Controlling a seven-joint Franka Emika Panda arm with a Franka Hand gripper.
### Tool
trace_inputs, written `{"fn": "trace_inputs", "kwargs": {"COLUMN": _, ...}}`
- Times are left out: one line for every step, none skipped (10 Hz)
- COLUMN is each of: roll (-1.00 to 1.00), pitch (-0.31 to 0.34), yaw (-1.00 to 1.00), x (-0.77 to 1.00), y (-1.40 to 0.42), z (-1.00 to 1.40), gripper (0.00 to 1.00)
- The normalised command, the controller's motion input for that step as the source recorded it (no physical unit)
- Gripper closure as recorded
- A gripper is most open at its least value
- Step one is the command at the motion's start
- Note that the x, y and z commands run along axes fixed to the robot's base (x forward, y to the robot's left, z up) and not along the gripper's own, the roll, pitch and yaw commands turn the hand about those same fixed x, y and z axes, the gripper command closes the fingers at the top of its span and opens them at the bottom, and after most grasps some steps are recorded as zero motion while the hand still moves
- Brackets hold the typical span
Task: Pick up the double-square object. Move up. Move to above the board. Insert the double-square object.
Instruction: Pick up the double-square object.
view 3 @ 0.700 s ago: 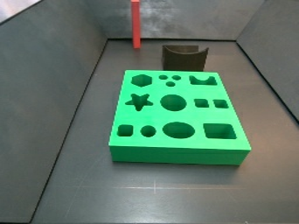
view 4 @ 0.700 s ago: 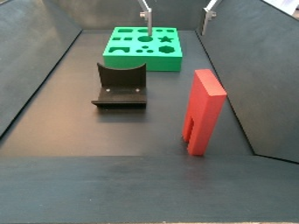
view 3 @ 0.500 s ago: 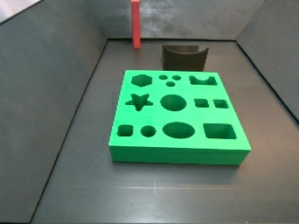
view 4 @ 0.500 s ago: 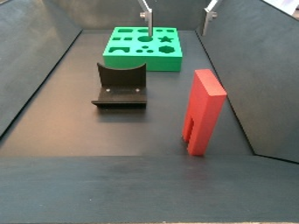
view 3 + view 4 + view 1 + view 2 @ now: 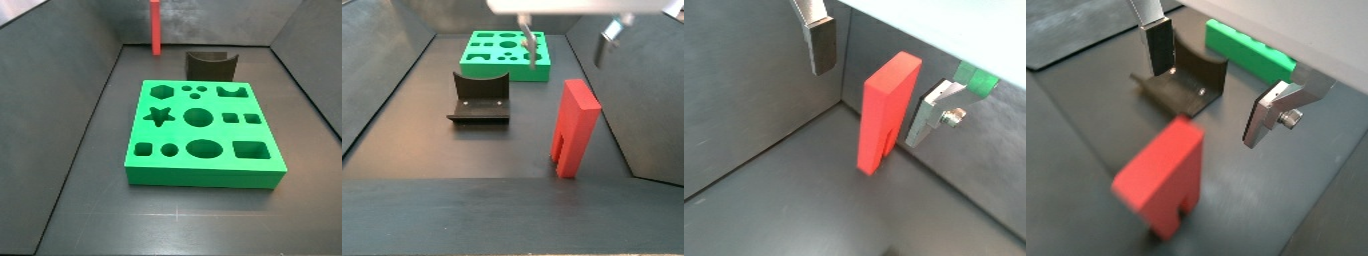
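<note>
The double-square object is a long red-orange bar standing upright on the dark floor near a side wall; it also shows as a thin bar at the far back. My gripper hangs open above and behind the double-square object, holding nothing. In both wrist views the double-square object stands below the open gripper, apart from both fingers. The board, a green slab with shaped cutouts, lies flat on the floor; its far side lies behind the gripper.
The fixture stands on the floor between the board and the double-square object's side of the bin, also in a wrist view. Grey walls close in the floor on all sides.
In a side view the gripper has come forward from over the board toward the double-square object; its body now shows at the top. The object and board have not moved.
</note>
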Motion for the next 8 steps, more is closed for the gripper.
{"fn": "trace_inputs", "kwargs": {"roll": 0.04, "pitch": -0.13, "yaw": 0.01, "x": -0.04, "y": 0.71, "z": -0.43, "gripper": 0.0}}
{"fn": "trace_inputs", "kwargs": {"roll": -0.02, "pitch": -0.134, "yaw": 0.05, "x": 0.05, "y": 0.68, "z": -0.4, "gripper": 0.0}}
{"fn": "trace_inputs", "kwargs": {"roll": 0.0, "pitch": -0.174, "yaw": 0.03, "x": 0.01, "y": 0.57, "z": -0.53, "gripper": 0.0}}
{"fn": "trace_inputs", "kwargs": {"roll": 0.0, "pitch": -0.181, "yaw": 0.01, "x": 0.0, "y": 0.36, "z": -0.34, "gripper": 0.0}}
{"fn": "trace_inputs", "kwargs": {"roll": 0.01, "pitch": 0.0, "yaw": 0.0, "x": 0.0, "y": 0.0, "z": 0.0, "gripper": 0.0}}
{"fn": "trace_inputs", "kwargs": {"roll": 0.0, "pitch": 0.0, "yaw": 0.0, "x": 0.0, "y": 0.0, "z": 0.0, "gripper": 0.0}}
{"fn": "trace_inputs", "kwargs": {"roll": 0.0, "pitch": 0.0, "yaw": 0.0, "x": 0.0, "y": 0.0, "z": 0.0, "gripper": 1.0}}
{"fn": "trace_inputs", "kwargs": {"roll": 0.0, "pitch": 0.0, "yaw": 0.0, "x": 0.0, "y": 0.0, "z": 0.0, "gripper": 1.0}}
